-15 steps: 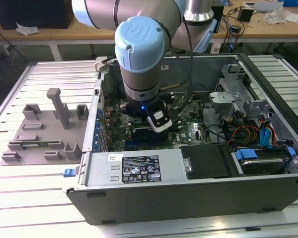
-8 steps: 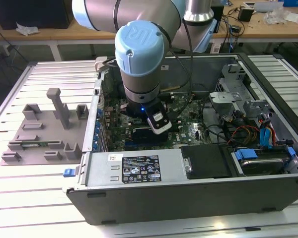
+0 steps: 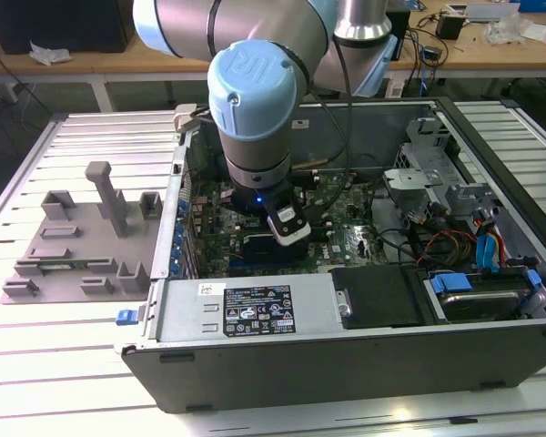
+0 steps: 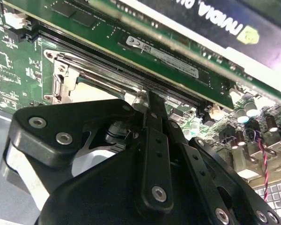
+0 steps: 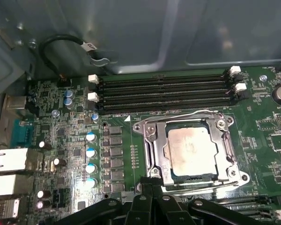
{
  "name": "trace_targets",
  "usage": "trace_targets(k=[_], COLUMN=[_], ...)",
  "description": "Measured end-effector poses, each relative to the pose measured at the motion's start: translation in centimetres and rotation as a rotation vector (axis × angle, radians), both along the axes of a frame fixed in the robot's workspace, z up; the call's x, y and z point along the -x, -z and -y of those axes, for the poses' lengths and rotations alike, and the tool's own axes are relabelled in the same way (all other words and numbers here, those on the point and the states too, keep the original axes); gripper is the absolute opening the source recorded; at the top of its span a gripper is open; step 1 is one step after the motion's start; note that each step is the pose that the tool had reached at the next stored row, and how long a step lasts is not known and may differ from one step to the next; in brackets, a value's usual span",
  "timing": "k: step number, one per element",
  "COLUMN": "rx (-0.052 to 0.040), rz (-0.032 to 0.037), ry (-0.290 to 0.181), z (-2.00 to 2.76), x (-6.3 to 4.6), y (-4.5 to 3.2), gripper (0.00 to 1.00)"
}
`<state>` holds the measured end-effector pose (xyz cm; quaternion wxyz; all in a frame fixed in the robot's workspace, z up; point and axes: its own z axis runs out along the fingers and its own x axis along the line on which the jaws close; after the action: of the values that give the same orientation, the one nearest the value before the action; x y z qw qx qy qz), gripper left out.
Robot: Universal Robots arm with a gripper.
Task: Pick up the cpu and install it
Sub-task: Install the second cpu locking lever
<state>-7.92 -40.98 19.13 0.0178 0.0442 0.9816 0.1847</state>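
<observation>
We see a silver-grey arm [image 3: 255,27] with a pale blue round joint cap [image 3: 251,84] bearing a raised letter mark. Below it sits a dark wrist ring with a small blue light, then a white-and-black block. A black cable runs down alongside. The tool [image 4: 150,154] is matte black, with linked bars and bright screws; its fingertips are probably hidden.

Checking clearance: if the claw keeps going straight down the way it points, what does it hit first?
Most likely the socket's metal frame at its near edge, beside the cpu seated inside. The claw hangs just over that edge on the motherboard; depth is unclear.
</observation>
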Motion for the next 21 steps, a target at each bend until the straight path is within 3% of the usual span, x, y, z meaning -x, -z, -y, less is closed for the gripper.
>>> trace_targets(k=[2, 7, 8, 12, 14, 15, 16, 17, 18, 21], rx=[0.0002, 0.0193, 0.0635, 0.0963, 0.1192, 0.1491, 0.1701, 0.1793, 0.1827, 0.1829], rz=[0.0000, -0.0009, -0.0005, 0.0000, 0.0005, 0.0010, 0.0015, 0.0017, 0.0016, 0.0017], ry=[0.009, 0.031, 0.066, 0.084, 0.091, 0.095, 0.097, 0.099, 0.101, 0.101], z=[-0.17, -0.17, -0.17, -0.17, -0.17, -0.17, -0.18, -0.20, -0.22, -0.27], x=[0.0, 0.0, -0.1, -0.2, -0.2, -0.3, -0.3, -0.3, -0.3, -0.4], y=[0.00, -0.86, -2.12, -2.71, -2.95, -3.03, -3.04, -3.04, -3.04, -3.04], gripper=[0.11, 0.11, 0.11, 0.11, 0.11, 0.11, 0.11, 0.11, 0.11, 0.11])
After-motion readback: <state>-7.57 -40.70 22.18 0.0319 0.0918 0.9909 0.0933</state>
